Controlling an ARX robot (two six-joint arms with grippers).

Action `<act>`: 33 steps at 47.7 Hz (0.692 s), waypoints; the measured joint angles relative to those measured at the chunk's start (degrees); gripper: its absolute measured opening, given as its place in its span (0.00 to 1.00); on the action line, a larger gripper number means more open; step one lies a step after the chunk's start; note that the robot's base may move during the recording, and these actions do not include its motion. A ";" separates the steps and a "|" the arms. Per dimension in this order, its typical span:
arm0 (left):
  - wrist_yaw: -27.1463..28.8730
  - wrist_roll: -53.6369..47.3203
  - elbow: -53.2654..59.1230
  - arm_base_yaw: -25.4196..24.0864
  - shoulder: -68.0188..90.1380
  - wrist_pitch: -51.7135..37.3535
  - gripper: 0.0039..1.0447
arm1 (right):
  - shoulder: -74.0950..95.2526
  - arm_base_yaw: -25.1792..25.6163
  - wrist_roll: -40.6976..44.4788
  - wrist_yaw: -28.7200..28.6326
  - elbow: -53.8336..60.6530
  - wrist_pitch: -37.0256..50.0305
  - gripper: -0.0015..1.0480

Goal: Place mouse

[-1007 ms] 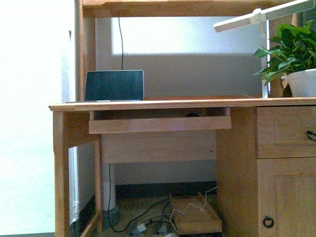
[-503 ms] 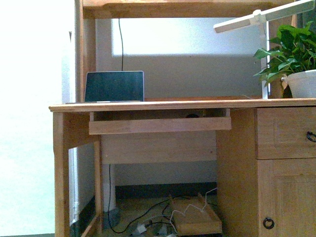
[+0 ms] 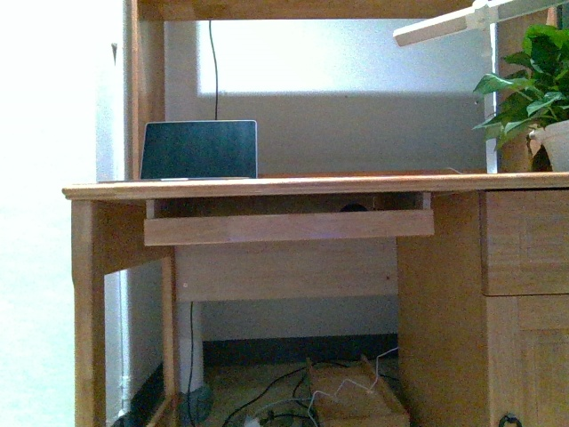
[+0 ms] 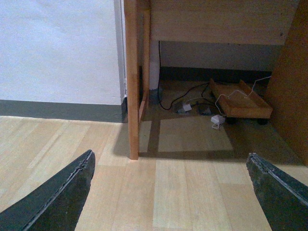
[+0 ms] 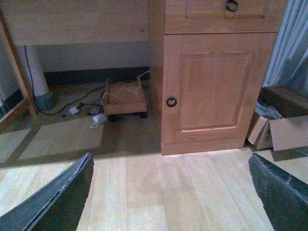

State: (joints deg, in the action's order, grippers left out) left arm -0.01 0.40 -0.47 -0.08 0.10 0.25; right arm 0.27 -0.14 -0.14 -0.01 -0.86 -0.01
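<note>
Front view: the mouse (image 3: 354, 208) shows only as a small dark domed sliver on the pull-out tray (image 3: 284, 227) under the table (image 3: 267, 188) top. It peeks over the tray's front lip, at about 4 o'clock from the open laptop (image 3: 199, 149). It looks dark grey or black. So little of it is in sight that its long axis and heading cannot be told. A potted plant (image 3: 533, 80) stands at the 2 o'clock side of the picture, beneath a white lamp (image 3: 453, 22). Neither arm appears here.

Left wrist view: the left gripper (image 4: 169, 155) hangs over pale wooden floor (image 4: 183, 192), jaws wide apart and holding nothing. Beyond it are a table leg (image 4: 131, 82) and a low wheeled board (image 4: 238, 101) among cables.

Right wrist view: the right gripper (image 5: 170, 157) likewise has its jaws spread and empty above the floor, facing a cupboard door (image 5: 211, 86) with a ring pull (image 5: 171, 101).
</note>
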 joint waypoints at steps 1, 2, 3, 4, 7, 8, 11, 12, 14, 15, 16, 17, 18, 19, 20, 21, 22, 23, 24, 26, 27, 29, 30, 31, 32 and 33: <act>0.00 0.00 0.00 0.00 0.00 0.00 0.93 | 0.00 0.00 0.00 0.02 0.00 0.00 0.93; 0.00 0.00 0.00 0.00 0.00 0.00 0.93 | 0.00 0.00 0.00 0.00 0.00 0.00 0.93; 0.00 0.00 0.00 0.00 0.00 0.00 0.93 | 0.00 0.00 0.00 0.00 0.00 0.00 0.93; 0.00 0.00 0.00 0.00 0.00 0.00 0.93 | 0.00 0.00 0.00 0.00 0.00 0.00 0.93; 0.00 0.00 0.00 0.00 0.00 0.00 0.93 | 0.00 0.00 0.00 0.00 0.00 0.00 0.93; 0.00 0.00 0.00 0.00 0.00 0.00 0.93 | 0.00 0.00 0.00 0.00 -0.02 0.00 0.93; 0.00 0.00 0.00 0.00 0.00 0.00 0.93 | 0.00 0.00 0.00 0.02 -0.02 0.00 0.93; 0.00 0.00 0.00 0.00 0.00 0.00 0.93 | 0.00 0.00 0.00 0.02 -0.02 0.00 0.93; 0.02 0.00 0.00 0.00 0.00 0.00 0.93 | 0.00 0.00 0.00 0.00 0.00 0.00 0.93; 0.00 0.00 0.00 0.00 0.00 0.00 0.93 | 0.00 0.00 0.00 0.00 0.00 0.00 0.93; 0.00 0.00 0.00 0.00 0.00 0.00 0.93 | 0.00 0.00 0.00 0.00 -0.02 0.00 0.93; 0.00 0.00 0.00 0.00 0.00 0.00 0.93 | 0.00 0.00 0.00 0.00 -0.02 0.00 0.93; 0.00 0.00 0.00 0.00 0.00 0.00 0.93 | 0.00 0.00 0.00 0.00 0.00 0.00 0.93; 0.00 0.00 0.00 0.00 0.00 0.00 0.93 | 0.00 0.00 0.00 0.02 0.00 0.00 0.93; 0.00 0.00 0.00 0.00 0.00 0.00 0.93 | 0.00 0.00 0.00 0.02 -0.02 0.00 0.93; 0.00 0.00 0.00 0.00 0.00 0.00 0.93 | 0.00 0.00 0.00 0.00 0.00 0.00 0.93; 0.00 0.00 0.00 0.00 0.00 0.00 0.93 | 0.00 0.00 0.00 -0.04 -0.02 0.00 0.93; 0.00 0.00 0.00 0.00 0.00 0.00 0.93 | 0.00 0.00 0.00 -0.02 0.00 0.00 0.93; 0.00 0.00 0.00 0.00 0.00 0.00 0.93 | 0.00 0.00 0.00 -0.02 0.00 0.00 0.93; 0.00 0.00 0.00 0.02 0.00 0.00 0.93 | 0.00 0.00 0.00 0.00 -0.02 0.00 0.93; 0.00 0.00 0.00 0.02 0.00 0.00 0.93 | 0.00 0.02 0.00 -0.02 0.00 0.00 0.93; 0.00 0.00 0.00 0.02 -0.02 0.00 0.93 | 0.00 0.02 0.00 0.02 -0.02 0.00 0.93; 0.00 0.00 0.00 0.02 -0.02 0.00 0.93 | 0.00 0.02 0.00 0.02 0.00 0.00 0.93; 0.00 0.00 0.00 0.02 0.00 0.00 0.93 | 0.00 0.02 0.00 -0.02 0.00 0.00 0.93; 0.00 0.00 0.00 0.02 0.00 0.00 0.93 | 0.00 0.00 0.00 -0.04 -0.02 0.00 0.93; 0.00 0.00 0.00 0.02 0.00 0.00 0.93 | 0.00 0.02 0.00 -0.02 -0.02 0.00 0.93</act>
State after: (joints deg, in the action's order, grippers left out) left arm -0.01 0.40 -0.47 -0.05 0.10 0.25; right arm 0.27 -0.12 -0.14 -0.03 -0.89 -0.01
